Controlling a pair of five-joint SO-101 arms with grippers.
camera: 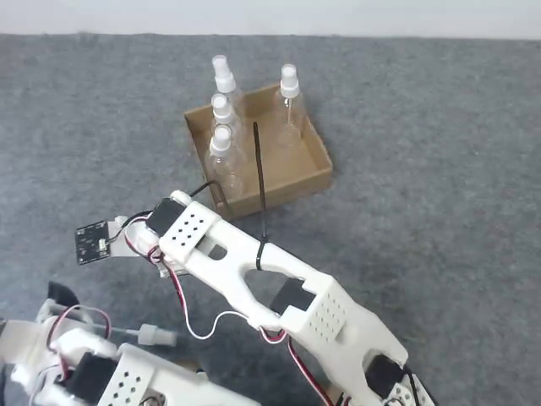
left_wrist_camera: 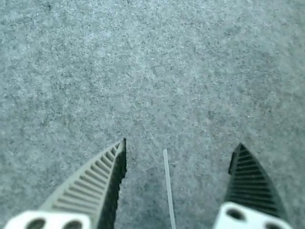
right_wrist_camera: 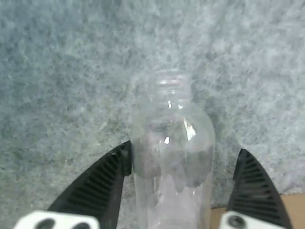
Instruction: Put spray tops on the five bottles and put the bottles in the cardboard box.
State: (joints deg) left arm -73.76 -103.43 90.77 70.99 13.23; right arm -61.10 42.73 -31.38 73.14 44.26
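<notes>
A clear bottle (right_wrist_camera: pixel 171 143) with a bare threaded neck lies on the grey carpet between the jaws of my right gripper (right_wrist_camera: pixel 185 148), which is open around it. My right arm (camera: pixel 279 288) stretches from the front right to a spot just left of the cardboard box (camera: pixel 279 190). Several capped bottles (camera: pixel 224 152) stand upright in that box. A white spray top (camera: pixel 156 336) lies on the carpet by my left arm (camera: pixel 84 355). Its thin dip tube (left_wrist_camera: pixel 167 191) runs between the jaws of my open left gripper (left_wrist_camera: pixel 182 143), which hold nothing.
A corner of the cardboard box (right_wrist_camera: pixel 295 210) sits close beside the right gripper. Grey carpet (camera: pixel 439 169) covers the table, with free room to the right of the box and along the far left.
</notes>
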